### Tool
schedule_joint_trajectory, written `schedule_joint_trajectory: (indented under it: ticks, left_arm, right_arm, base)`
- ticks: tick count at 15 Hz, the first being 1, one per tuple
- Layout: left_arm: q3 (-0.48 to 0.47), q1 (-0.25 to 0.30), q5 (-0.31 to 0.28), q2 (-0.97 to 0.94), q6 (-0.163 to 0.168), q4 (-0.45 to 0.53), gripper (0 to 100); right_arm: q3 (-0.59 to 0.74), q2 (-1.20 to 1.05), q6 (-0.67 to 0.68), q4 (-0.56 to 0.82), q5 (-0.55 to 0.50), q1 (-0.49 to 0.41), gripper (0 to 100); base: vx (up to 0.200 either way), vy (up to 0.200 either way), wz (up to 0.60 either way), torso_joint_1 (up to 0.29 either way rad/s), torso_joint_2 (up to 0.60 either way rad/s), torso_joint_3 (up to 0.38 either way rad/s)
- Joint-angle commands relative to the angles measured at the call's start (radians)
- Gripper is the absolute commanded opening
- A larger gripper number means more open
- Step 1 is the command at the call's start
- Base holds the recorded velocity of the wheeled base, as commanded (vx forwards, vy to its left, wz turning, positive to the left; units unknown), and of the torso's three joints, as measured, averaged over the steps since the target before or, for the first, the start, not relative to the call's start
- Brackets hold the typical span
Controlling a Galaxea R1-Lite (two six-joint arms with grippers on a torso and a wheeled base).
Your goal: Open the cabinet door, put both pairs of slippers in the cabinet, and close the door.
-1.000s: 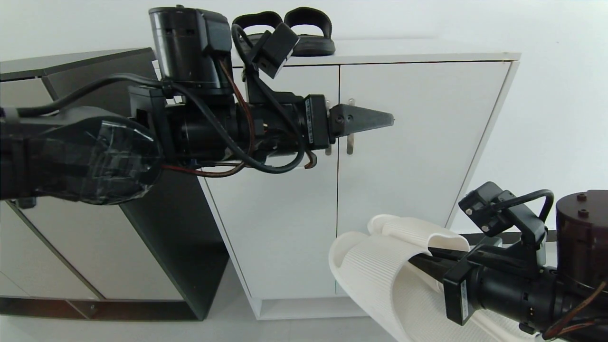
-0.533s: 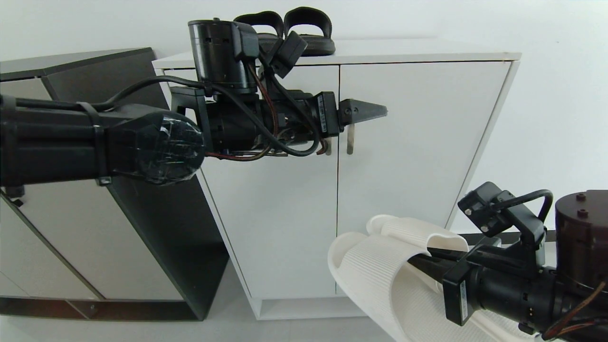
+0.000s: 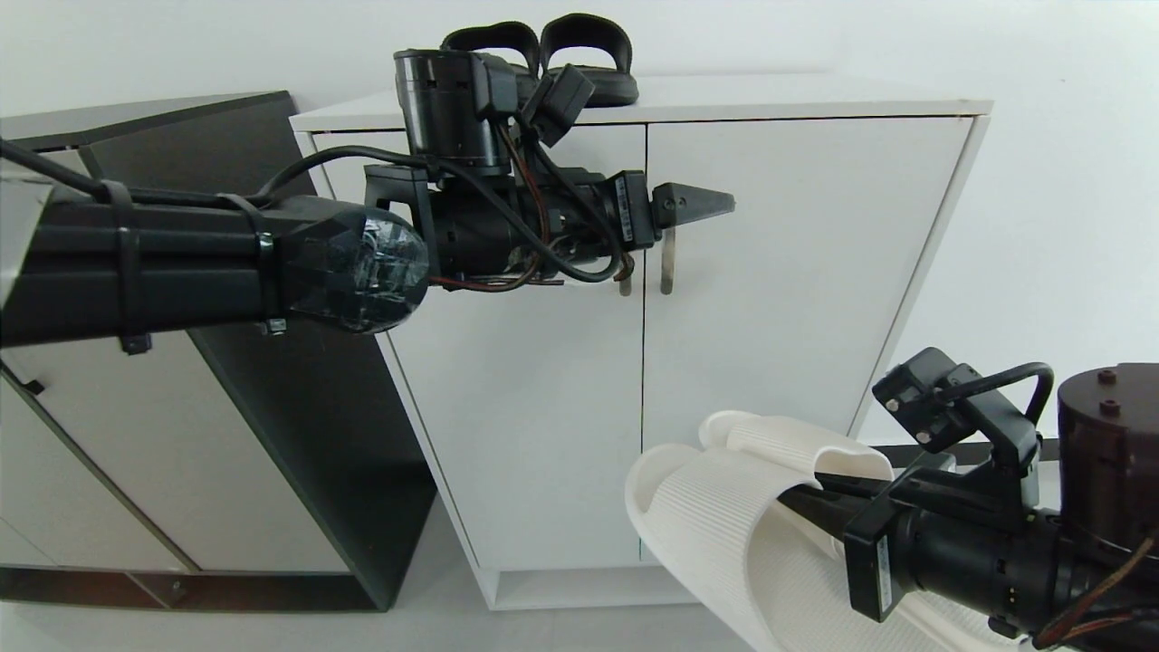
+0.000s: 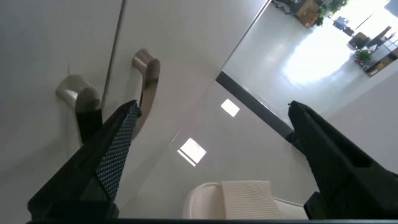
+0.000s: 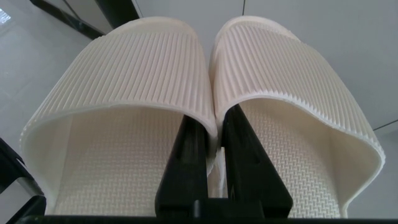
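Since a second ago my left arm has pushed in toward the white cabinet (image 3: pixel 797 272) and dipped a little; the right arm and its load have not shifted. The left claw is spread wide, holding nothing, level with the top of the two metal handles (image 3: pixel 667 263), which hang just below and behind it where the two shut doors meet. From the wrist camera, the handle nearer the gap between the fingers stands just inside one fingertip (image 4: pixel 127 121), with the other handle partly behind that finger. I can't tell whether anything touches.

The black slippers (image 3: pixel 579 54) sit side by side on the cabinet top, above and a little back from the left claw.

My right claw (image 5: pixel 214 134) is pressed together on the white slippers (image 3: pixel 715 516), pinching their two inner edges between its fingers. The pair lies side by side, its long axis in line with the claw, toes pointing away from it toward the lower part of the cabinet front, near it.
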Motion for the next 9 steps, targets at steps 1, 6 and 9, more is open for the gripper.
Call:
schedule_joint_trajectory:
  ticks: [1, 6, 9]
  left_arm:
    - [-0.039, 0.003, 0.004, 0.040, 0.000, 0.003, 100]
    - [-0.044, 0.000, 0.003, 0.059, -0.001, 0.005, 100]
    - [-0.047, -0.011, 0.003, 0.059, 0.000, 0.003, 0]
  right_arm:
    - [0.000, 0.002, 0.000, -0.001, 0.000, 0.001, 0]
    - [0.002, 0.002, 0.000, -0.001, 0.000, 0.001, 0]
    - [0.003, 0.002, 0.000, 0.001, 0.002, 0.001, 0]
  base:
    - [0.000, 0.000, 0.00, 0.000, 0.00, 0.000]
    - [0.000, 0.000, 0.00, 0.000, 0.00, 0.000]
    - [0.000, 0.000, 0.00, 0.000, 0.00, 0.000]
